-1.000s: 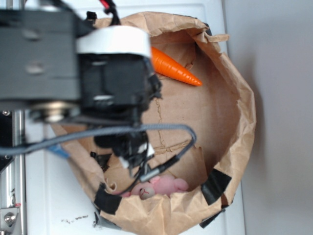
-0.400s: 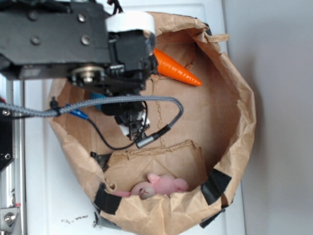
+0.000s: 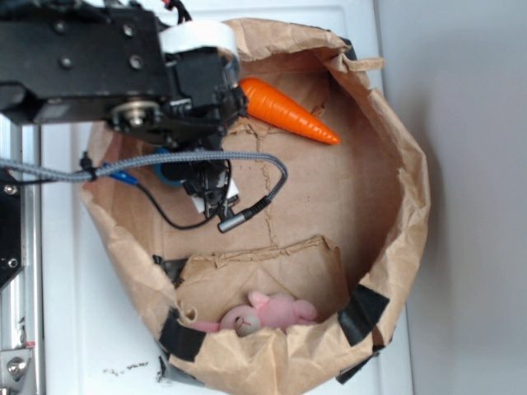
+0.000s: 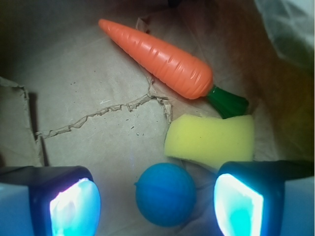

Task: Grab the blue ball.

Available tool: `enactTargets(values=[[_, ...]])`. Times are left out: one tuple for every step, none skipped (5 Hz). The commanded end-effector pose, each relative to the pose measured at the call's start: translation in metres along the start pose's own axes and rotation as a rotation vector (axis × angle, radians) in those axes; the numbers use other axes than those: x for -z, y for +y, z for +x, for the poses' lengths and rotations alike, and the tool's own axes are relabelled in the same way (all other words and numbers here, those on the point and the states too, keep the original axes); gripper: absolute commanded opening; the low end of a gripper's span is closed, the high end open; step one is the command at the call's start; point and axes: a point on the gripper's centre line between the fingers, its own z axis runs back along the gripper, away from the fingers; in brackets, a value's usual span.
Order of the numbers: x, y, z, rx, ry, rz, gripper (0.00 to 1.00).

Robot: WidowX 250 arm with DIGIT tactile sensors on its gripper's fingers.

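The blue ball (image 4: 166,194) lies on the brown paper floor of the bag, low in the wrist view, directly between my gripper's (image 4: 157,204) two glowing pads (image 4: 74,206). The gripper is open and both pads stand clear of the ball on either side. Right behind the ball, a yellow sponge (image 4: 211,140) touches it or nearly does. In the exterior view the gripper (image 3: 206,185) hangs inside the bag at its left side. The arm hides most of the ball there, leaving only a blue patch (image 3: 169,174).
An orange toy carrot (image 4: 157,59) (image 3: 284,111) lies beyond the sponge. A pink plush toy (image 3: 272,313) sits by the bag's near wall, in front of a torn paper flap (image 3: 263,267). The crumpled bag wall (image 3: 412,189) rings everything. A grey cable (image 3: 247,160) loops beside the gripper.
The arm has moved up the exterior image and slightly left, from near the pink toy to the bag's left side. More of the carrot shows now.
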Motion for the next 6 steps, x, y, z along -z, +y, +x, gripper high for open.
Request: enactTargets(values=[[0.012, 0.008, -0.004, -0.114, -0.020, 0.010, 1.00], [0.019, 0.006, -0.013, -0.219, 0.009, 0.019, 1.00], [0.024, -0.001, -0.020, -0.255, 0.021, 0.007, 1.00], [0.048, -0.007, -0.021, -0.264, -0.027, -0.007, 1.00], [0.072, -0.014, -0.021, -0.241, -0.078, -0.003, 1.00], [0.078, -0.019, -0.023, -0.218, -0.101, -0.007, 0.06]])
